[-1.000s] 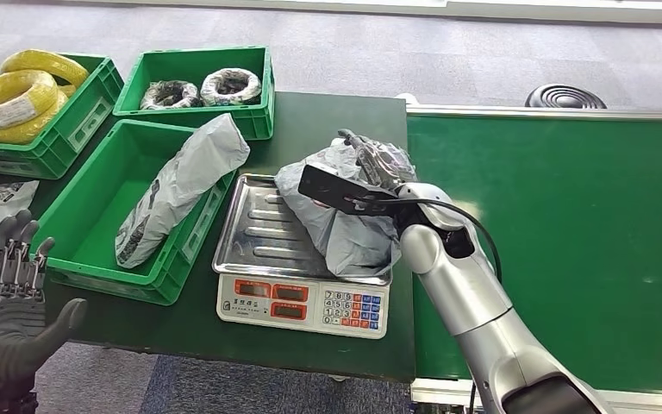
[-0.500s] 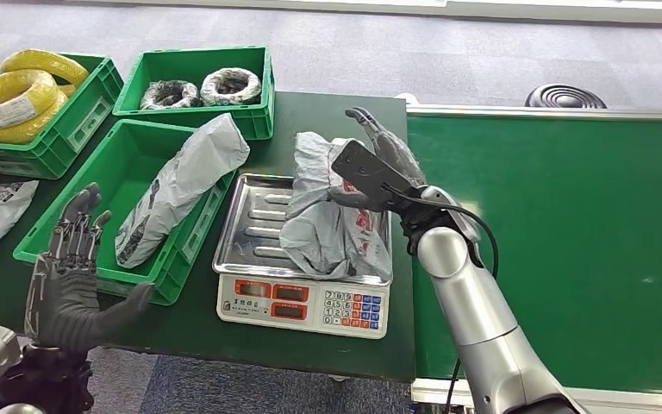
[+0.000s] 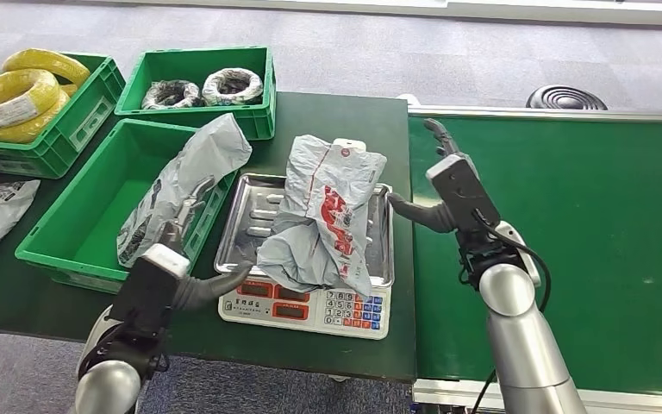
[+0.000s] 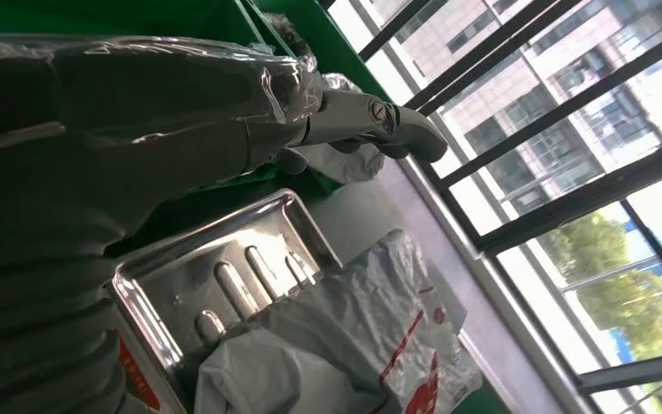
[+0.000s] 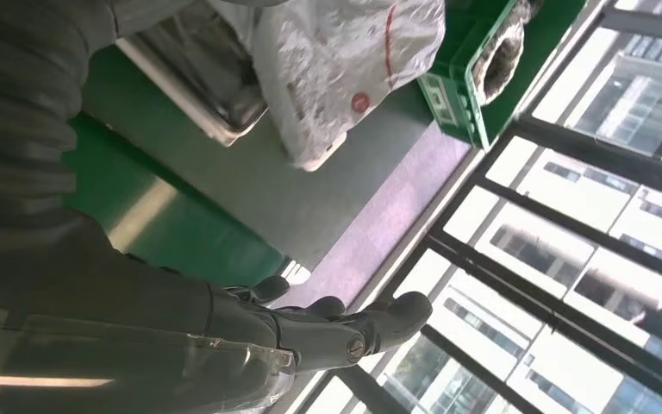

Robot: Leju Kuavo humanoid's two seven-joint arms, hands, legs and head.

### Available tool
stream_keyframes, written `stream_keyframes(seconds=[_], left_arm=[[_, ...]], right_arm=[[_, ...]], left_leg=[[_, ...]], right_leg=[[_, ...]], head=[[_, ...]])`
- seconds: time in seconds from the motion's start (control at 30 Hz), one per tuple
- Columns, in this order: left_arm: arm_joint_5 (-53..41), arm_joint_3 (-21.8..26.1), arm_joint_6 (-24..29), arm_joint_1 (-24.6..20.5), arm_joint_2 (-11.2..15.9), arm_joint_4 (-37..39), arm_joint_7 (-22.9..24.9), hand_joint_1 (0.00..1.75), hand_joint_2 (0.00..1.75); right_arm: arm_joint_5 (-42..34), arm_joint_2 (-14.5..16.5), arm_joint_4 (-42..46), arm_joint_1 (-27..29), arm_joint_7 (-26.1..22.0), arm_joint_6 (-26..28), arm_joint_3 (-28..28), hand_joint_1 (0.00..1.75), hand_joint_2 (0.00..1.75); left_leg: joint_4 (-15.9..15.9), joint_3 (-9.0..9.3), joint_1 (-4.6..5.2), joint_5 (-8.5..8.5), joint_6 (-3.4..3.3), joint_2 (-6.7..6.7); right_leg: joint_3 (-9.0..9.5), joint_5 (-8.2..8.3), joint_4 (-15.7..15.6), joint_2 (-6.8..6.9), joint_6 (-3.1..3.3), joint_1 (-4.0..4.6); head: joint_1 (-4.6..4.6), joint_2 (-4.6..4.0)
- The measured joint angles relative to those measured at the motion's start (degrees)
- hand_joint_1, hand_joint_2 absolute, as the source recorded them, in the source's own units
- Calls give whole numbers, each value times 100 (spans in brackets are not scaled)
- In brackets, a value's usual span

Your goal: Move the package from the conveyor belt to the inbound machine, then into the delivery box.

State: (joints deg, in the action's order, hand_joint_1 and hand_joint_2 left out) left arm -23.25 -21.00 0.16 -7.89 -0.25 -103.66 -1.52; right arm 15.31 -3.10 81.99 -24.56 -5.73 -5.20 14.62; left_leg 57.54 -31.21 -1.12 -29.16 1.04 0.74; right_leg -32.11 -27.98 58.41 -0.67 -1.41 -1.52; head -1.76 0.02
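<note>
Head view: crumpled grey plastic package lies mid-frame on the steel-trayed weighing scale, apparently for weighing; left hand and right hand flank it, fingers spread, empty.

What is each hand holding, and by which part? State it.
Nothing is held. The right hand is open beside the scale, apart from the grey package. The left hand is open near the scale's front-left corner.

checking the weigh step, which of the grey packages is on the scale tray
The grey package with red print, lying crumpled on the steel scale tray. The plain grey package leans in the near green crate instead.
</note>
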Motion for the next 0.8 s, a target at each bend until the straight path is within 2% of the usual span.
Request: stream_keyframes(seconds=[0.1,0.27,0.43,0.6,0.63,0.73,0.77,0.8], left_arm=[[-456,-452,-49,-316,-46,402,465,0,175],[-1140,-1014,156,-828,-188,1254,796,0,175],[-1610,-1406,302,-1292,-356,2153,948,0,175],[-2034,-1756,431,-1690,-522,3025,1113,5,175],[-2176,-1828,494,-1768,-549,3194,1170,38,175],[-2869,-2077,756,-1985,-601,3673,1403,155,175],[-3109,-2159,840,-2047,-610,3811,1470,166,175],[-3292,-2225,902,-2099,-618,3929,1515,169,175]], right_arm=[[-389,-237,383,623,-653,479,-300,0,175],[-912,-430,1227,1856,-1497,1331,-630,0,175],[-1207,-512,1768,2723,-1796,1898,-612,0,175],[-1365,-545,1945,3021,-1888,2163,-503,0,175],[-1388,-547,1956,3025,-1896,2192,-474,0,175],[-1433,-539,1998,3012,-1904,2262,-391,0,175],[-1437,-536,2008,3004,-1903,2281,-360,0,175],[-1438,-533,2015,2995,-1902,2301,-329,0,175]], left_leg=[[1,-2,0,-2,-2,0],[-4,-14,-1,-5,-3,-4],[-5,-14,-2,-5,-4,-6],[-4,-12,0,-2,-6,-14],[-3,-11,0,-1,-7,-13],[-3,-12,0,1,-8,-11],[-4,-11,0,1,-9,-11],[-4,-11,0,1,-9,-11]], right_leg=[[-4,0,-1,0,-1,-1],[-13,-2,0,1,-2,1],[-11,-2,0,-1,-1,2],[-10,5,0,-6,-5,0],[-9,6,0,-6,-6,0],[-8,6,0,-6,-6,0],[-8,6,0,-6,-6,0],[-8,6,1,-6,-6,0]], head=[[-2,0],[-4,0],[-3,0],[-2,0],[-2,0],[-2,0],[-3,0],[-3,0]])
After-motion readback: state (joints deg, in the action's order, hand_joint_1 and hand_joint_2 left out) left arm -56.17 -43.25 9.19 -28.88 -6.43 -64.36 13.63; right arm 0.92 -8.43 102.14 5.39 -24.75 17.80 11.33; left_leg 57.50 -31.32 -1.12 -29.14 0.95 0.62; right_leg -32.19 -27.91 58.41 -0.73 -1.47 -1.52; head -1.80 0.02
